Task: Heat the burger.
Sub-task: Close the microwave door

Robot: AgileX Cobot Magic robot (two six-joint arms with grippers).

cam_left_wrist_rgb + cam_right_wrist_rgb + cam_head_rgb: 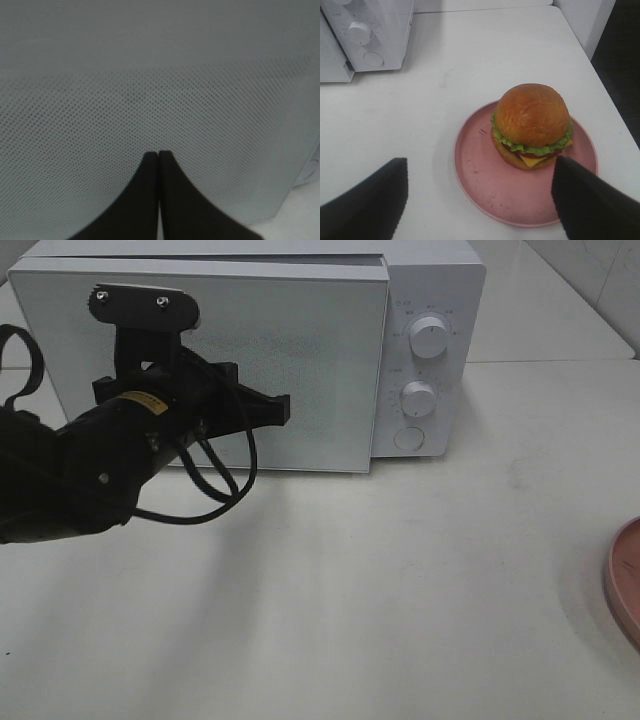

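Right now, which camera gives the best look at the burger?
The right wrist view: the burger sits whole on its pink plate. The high view catches only the plate's edge; the left wrist view shows just the microwave door.

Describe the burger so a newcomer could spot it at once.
Start at the white microwave on the white table, then look away from its dial side to the round pink plate. The burger sits on that plate: a shiny brown domed bun over green lettuce and yellow cheese, the only food in sight.

A glossy sheen is shown by the burger (532, 122) bun; the pink plate (485, 170) is matt and scuffed; the microwave door (150, 90) is finely dotted.
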